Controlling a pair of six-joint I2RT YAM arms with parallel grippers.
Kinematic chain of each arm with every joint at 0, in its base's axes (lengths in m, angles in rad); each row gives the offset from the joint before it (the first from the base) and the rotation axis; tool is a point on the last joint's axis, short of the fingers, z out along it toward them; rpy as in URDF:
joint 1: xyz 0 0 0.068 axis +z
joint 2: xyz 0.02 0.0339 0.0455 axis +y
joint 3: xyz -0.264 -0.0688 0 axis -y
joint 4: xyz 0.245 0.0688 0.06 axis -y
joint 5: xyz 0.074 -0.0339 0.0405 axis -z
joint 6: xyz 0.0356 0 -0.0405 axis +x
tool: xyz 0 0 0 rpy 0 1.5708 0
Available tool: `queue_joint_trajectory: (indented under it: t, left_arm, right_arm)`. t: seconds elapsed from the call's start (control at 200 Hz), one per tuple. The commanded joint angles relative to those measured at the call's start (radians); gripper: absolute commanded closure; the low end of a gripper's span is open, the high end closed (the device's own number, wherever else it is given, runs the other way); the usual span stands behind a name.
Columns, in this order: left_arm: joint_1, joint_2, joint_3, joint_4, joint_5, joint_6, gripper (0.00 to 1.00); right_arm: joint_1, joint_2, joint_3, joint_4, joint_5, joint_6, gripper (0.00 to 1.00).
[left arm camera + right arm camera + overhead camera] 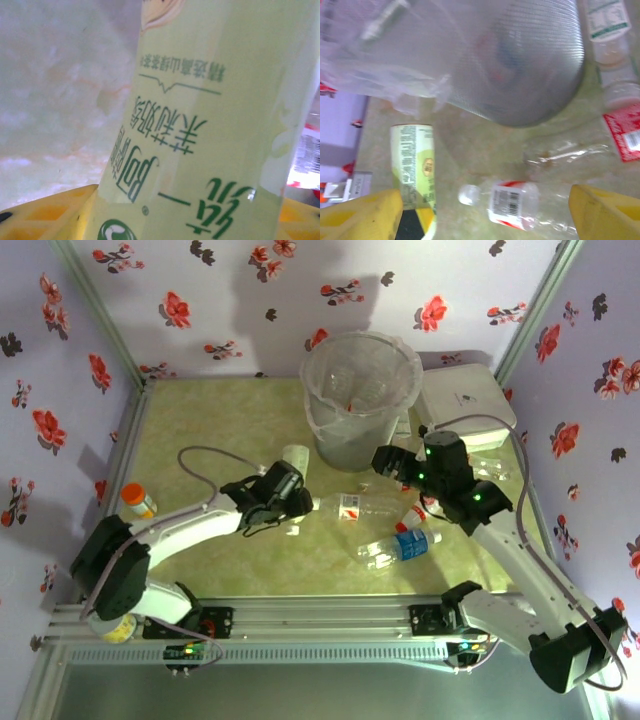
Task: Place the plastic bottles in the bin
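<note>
Red-label bottle (350,506) just beside L hand (290,481)

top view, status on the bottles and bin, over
Left pincer shut on green-label bottle. Right pincer open, empty, beside bin. Red-label bottle and blue-label bottle loose on table. Bin mouth unobstructed.
</note>
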Motion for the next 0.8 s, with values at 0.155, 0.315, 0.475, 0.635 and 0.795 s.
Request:
queue_joint_trajectory:
  t: [0.155, 0.315, 0.475, 0.635, 0.795]
  left_arm:
    - [0.035, -0.058, 0.064, 0.075, 0.105, 0.37, 0.89]
    - [0.061, -0.066, 0.036, 0.203, 0.283, 0.454, 1.0]
    - [0.079, -0.058, 0.027, 0.273, 0.409, 0.486, 1.0]
    - [0.079, -0.066, 0.028, 0.27, 0.431, 0.504, 1.0]
    - [0.079, -0.058, 0.014, 0.289, 0.485, 0.499, 1.0]
  right_arm:
    - [0.008, 0.008, -0.039, 0.281, -0.188, 0.129, 0.14]
    - [0.028, 0.06, -0.04, 0.38, -0.236, 0.163, 0.14]
    - [0.041, 0.098, -0.022, 0.368, -0.212, 0.129, 0.14]
    - [0.042, 0.141, -0.01, 0.38, -0.218, 0.122, 0.12]
    - [0.045, 0.199, -0.009, 0.429, -0.233, 0.136, 0.12]
